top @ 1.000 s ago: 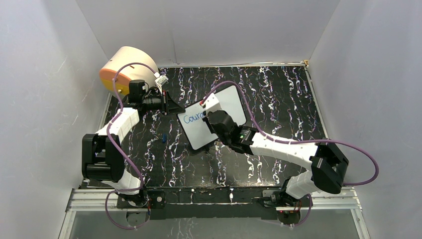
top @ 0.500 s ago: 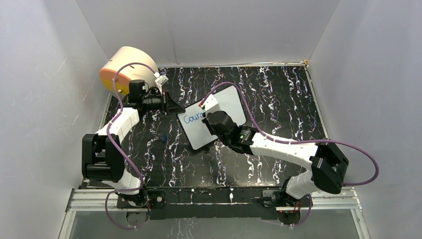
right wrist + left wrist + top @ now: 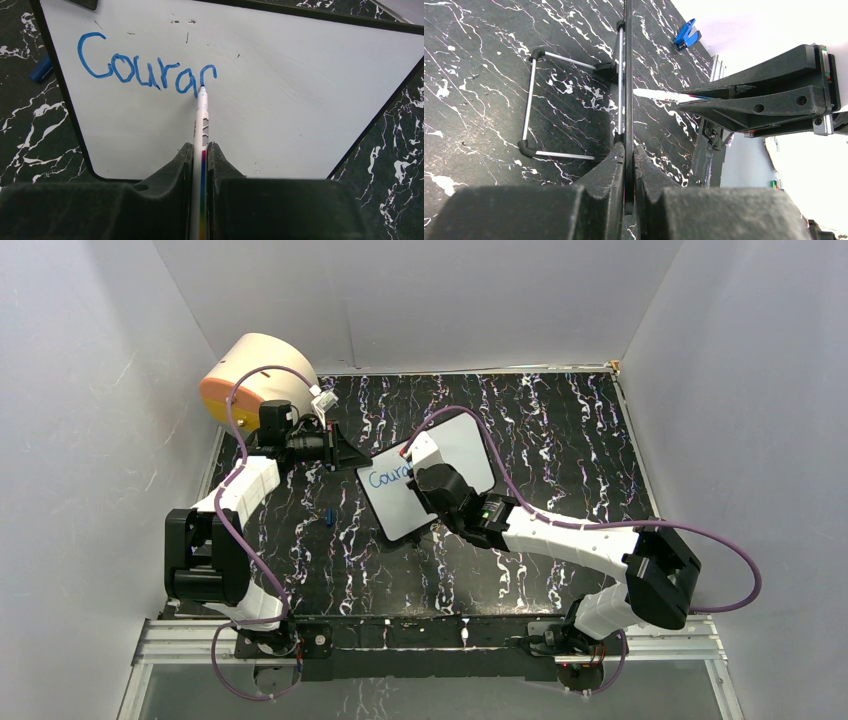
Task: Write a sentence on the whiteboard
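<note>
The whiteboard stands tilted mid-table on a wire stand. My left gripper is shut on its left edge; in the left wrist view the board is edge-on between my left gripper's jaws. My right gripper is shut on a white marker, the tip touching the board face. The sentence reads "Coura" in blue, plus a partly drawn letter at the tip. The right gripper hides part of the board from above.
A cream-and-orange drum stands at the back left behind the left arm. A blue marker cap lies on the black marbled table left of the board, also in the right wrist view. Grey walls enclose three sides.
My right gripper has shifted slightly with the marker while drawing the letter after "Coura". The left arm and the board have not moved.
</note>
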### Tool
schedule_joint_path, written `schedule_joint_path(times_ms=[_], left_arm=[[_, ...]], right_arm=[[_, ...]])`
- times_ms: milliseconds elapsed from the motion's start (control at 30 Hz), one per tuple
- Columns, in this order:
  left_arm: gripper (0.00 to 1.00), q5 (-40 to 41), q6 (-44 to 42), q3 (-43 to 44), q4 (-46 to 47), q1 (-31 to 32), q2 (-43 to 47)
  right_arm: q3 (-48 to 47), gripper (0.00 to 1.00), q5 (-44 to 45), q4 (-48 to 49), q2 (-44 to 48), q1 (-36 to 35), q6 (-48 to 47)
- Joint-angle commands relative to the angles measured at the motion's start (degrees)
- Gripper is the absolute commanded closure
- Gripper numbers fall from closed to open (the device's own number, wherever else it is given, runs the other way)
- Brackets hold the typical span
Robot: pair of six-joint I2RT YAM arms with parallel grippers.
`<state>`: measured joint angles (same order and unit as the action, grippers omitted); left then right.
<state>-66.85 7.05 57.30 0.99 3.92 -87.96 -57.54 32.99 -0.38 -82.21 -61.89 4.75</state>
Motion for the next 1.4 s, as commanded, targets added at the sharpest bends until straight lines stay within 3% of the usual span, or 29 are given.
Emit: schedule_joint_path(times_ms=[0, 900, 1367], left_arm=[[1.00, 1.5, -1.8, 0.4, -3.5, 0.5, -1.2], [1.00, 1.2, -1.9, 0.4, -3.5, 0.5, -1.2], [1.00, 1.4, -1.9, 0.4, -3.5, 0.5, -1.2]], right_arm=[[-0.9, 1.00, 0.9, -1.7, 1.1, 0.3, 0.9], [-1.5, 1.00, 3.9, 5.6, 1.7, 0.5, -2.2], [-1.6, 1.00, 2.3, 0.5, 1.5, 0.5, 0.3]])
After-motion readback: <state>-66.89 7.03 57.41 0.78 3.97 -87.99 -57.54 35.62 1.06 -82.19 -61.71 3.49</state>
